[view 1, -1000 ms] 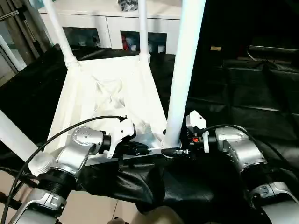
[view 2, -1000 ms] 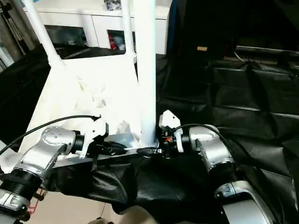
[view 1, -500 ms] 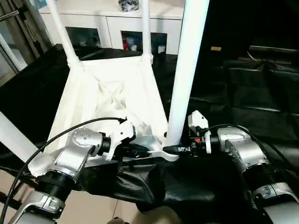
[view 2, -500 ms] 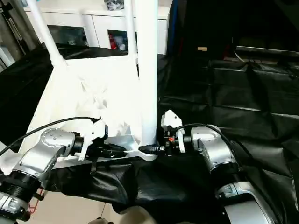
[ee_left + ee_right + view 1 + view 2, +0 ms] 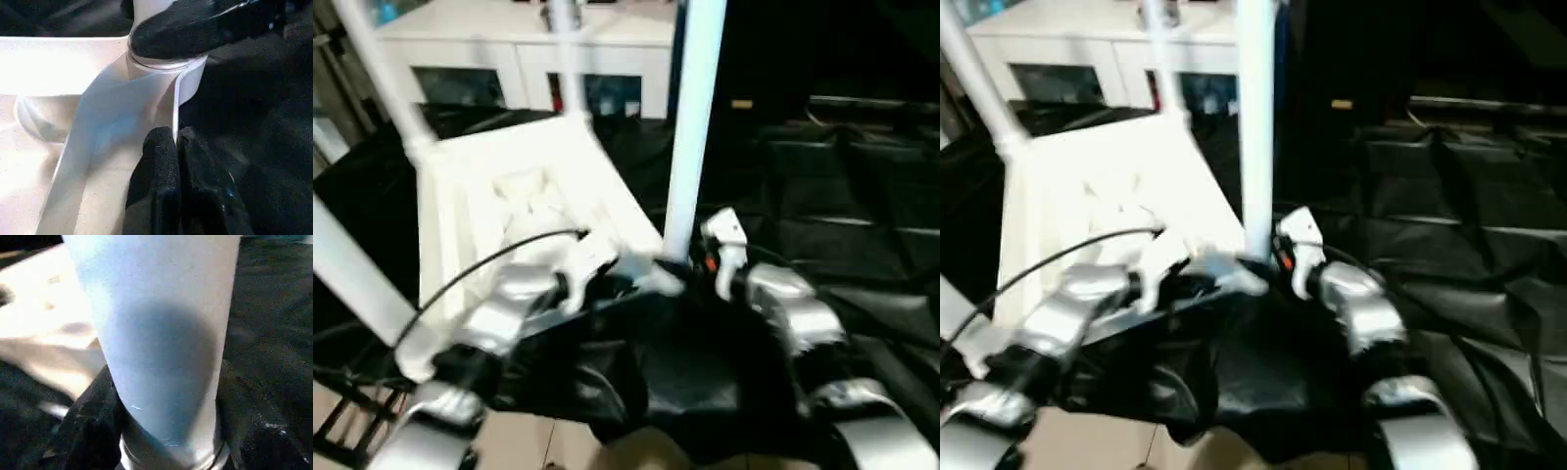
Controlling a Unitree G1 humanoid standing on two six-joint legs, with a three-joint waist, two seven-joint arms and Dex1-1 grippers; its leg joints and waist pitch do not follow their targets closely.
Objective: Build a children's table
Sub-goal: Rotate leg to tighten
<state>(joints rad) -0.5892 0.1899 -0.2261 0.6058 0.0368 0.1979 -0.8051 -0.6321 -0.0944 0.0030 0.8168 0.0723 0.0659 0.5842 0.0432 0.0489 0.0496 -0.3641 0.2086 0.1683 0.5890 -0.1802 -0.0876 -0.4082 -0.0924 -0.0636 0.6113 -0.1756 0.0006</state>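
1. Left eye view: a black crinkled plastic sheet (image 5: 862,206) covers the counter, and behind it stands a white cabinet with glass doors (image 5: 558,59).
2. On the sheet lies the white plastic rectangular tabletop (image 5: 509,186), turned underside up, its ribbed underside facing the camera.
3. Long white tubular legs rise from its corner sockets: the near right leg (image 5: 690,127) stands upright close in front of the robot, two far legs (image 5: 382,78) stand at the back corners, and another leg crosses the near left edge of the picture at a slant.
4. Two silver forearms reach in from below, the left arm (image 5: 499,313) over the tabletop's near edge and the right arm (image 5: 783,313) over the black sheet.
5. The right gripper (image 5: 166,431) has its black jaws set around the base of the near right leg, one on either side, just above the rounded corner socket (image 5: 166,73); the right wrist view shows the white tube between the two dark fingers.
6. The left gripper (image 5: 176,142) has its jaws closed on the thin rim of the tabletop's side wall just beside that same corner socket.
7. In the left wrist view, a black finger (image 5: 195,24) of the right gripper lies across the leg's base directly above the socket.
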